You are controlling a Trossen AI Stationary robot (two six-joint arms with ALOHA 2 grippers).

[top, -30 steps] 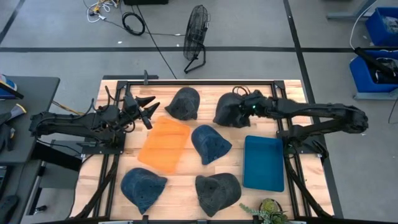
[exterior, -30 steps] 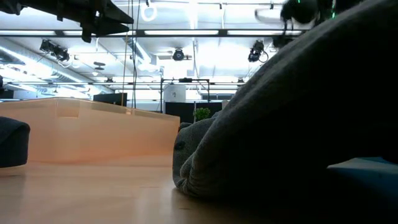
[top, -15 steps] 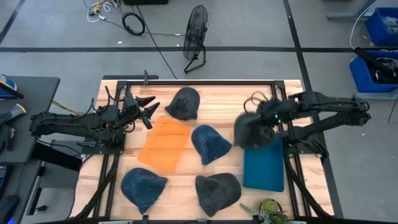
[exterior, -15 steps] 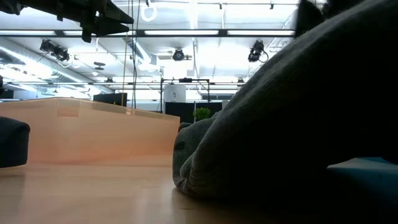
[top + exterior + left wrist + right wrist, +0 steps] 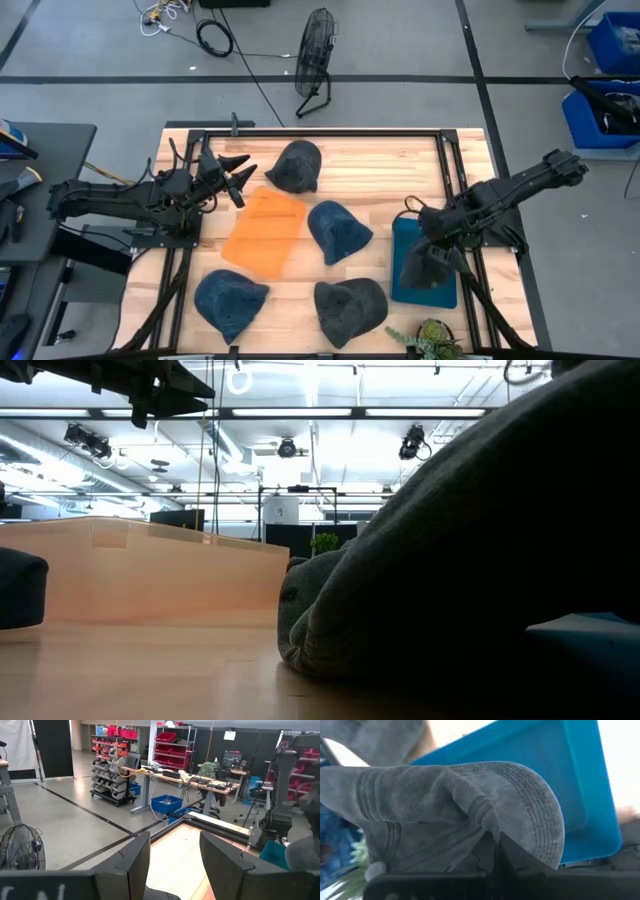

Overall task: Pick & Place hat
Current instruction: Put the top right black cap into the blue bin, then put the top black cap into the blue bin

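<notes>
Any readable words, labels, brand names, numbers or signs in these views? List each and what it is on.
No text can be read with confidence.
Left wrist view: pale marks on the dark block along the bottom edge look like cut-off letters, unreadable.
Shelving bins in the room: any labels too small.
Hat held in the right hand, blue tray, orange tray: no print visible.

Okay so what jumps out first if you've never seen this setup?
The right gripper holds a grey hat over the blue tray on the table's right side. Four more hats lie around the orange tray at centre-left. The left gripper waits, open, at the table's left edge.
</notes>
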